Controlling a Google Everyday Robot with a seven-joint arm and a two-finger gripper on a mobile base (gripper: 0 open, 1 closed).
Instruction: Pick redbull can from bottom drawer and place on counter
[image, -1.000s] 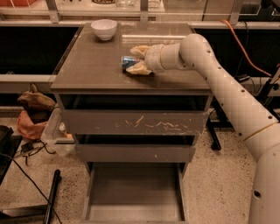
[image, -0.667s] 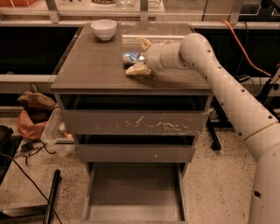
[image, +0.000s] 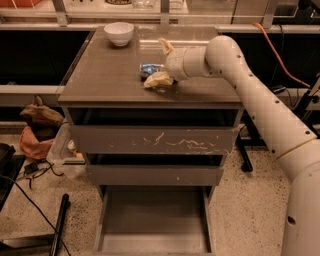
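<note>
Slim blue-and-silver redbull can (image: 149, 68) lay on glossy grey-brown counter (image: 110, 75); gripper (image: 156, 64), fingers spread, flanked it from three o'clock.

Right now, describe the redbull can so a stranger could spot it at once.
Find the glossy grey-brown counter on top of the drawer cabinet. Near its middle the arm's gripper sits with fingers spread, and the redbull can lies between them on the slab. It is small, blue and silver, unlike the round white bowl at the back left corner.
</note>
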